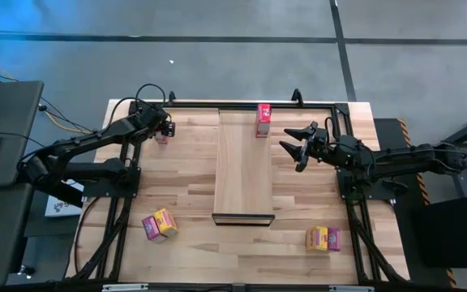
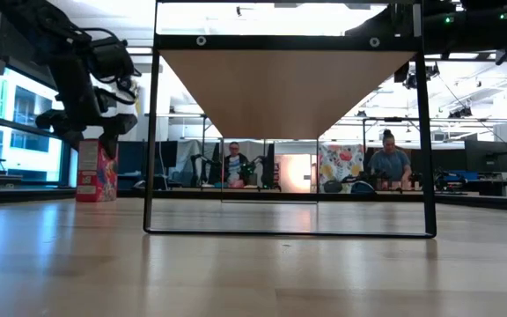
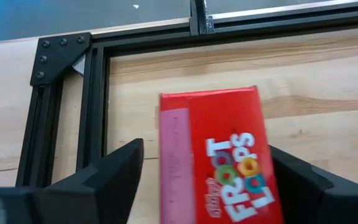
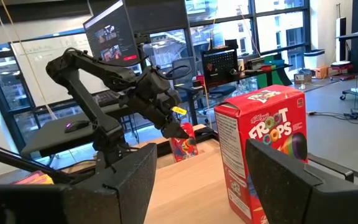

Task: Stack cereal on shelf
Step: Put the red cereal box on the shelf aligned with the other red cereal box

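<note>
A red cereal box (image 3: 219, 155) stands upright on the tabletop near the far left corner (image 1: 162, 137). My left gripper (image 3: 207, 149) is open over it from above, one finger on each side of its top (image 2: 86, 141), with small gaps showing. A second red box (image 1: 263, 120) stands on the far end of the light-wood shelf (image 1: 246, 166). My right gripper (image 1: 297, 148) is open and hangs just right of the shelf, pointing at that box (image 4: 266, 149) without reaching it. Yellow and pink boxes lie in pairs at the near left (image 1: 159, 225) and near right (image 1: 323, 238).
A black frame rail (image 3: 95, 106) runs close beside the left box, along the table's edge. In the low view the shelf is a raised plank (image 2: 289, 88) on a black stand. People sit at desks beyond the table (image 2: 390, 163).
</note>
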### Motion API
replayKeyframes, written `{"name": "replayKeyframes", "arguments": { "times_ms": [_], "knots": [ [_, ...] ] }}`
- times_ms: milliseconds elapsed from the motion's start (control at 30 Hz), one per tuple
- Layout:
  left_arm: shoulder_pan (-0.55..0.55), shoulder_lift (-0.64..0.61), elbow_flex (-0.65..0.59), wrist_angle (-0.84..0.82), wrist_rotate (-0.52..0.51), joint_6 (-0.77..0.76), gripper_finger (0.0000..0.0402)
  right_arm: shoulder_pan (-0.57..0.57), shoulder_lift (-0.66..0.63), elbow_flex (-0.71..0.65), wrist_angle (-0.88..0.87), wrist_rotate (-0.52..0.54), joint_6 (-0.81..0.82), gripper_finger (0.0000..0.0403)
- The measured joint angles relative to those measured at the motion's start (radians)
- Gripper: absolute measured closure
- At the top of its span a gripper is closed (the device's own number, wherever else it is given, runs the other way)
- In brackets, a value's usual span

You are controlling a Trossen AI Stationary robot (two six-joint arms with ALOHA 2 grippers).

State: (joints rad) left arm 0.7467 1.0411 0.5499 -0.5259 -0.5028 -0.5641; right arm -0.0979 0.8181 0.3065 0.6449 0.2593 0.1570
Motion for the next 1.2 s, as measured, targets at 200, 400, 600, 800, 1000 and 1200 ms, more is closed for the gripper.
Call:
{"name": "replayKeyframes", "arguments": {
  "times_ms": [200,400,600,800,1000,1200],
  "knots": [
    [0.0,-0.02,0.001,0.001,0.001,0.001,0.0202,0.0,0.0,0.0,0.0,0.0,0.0,0.0165],
    [-0.005,-0.076,0.103,-0.008,0.1,0.082,0.0249,0.0,0.0,0.0,0.0,0.0,-0.008,0.0165],
    [-0.053,-0.111,0.269,-0.036,0.185,0.167,0.0254,0.0,0.0,0.0,0.0,0.02,-0.008,0.0165],
    [-0.168,-0.072,0.471,-0.052,0.221,0.236,0.0256,0.0,0.0,0.0,0.0,0.026,-0.008,0.0165],
    [-0.374,0.066,0.603,-0.1,0.206,0.279,0.0256,0.0,0.0,0.0,0.002,0.026,-0.008,0.0165],
    [-0.53,0.224,0.698,-0.06,0.091,0.364,0.0256,0.0,0.0,0.0,0.002,0.026,-0.003,0.0165]
  ]
}}
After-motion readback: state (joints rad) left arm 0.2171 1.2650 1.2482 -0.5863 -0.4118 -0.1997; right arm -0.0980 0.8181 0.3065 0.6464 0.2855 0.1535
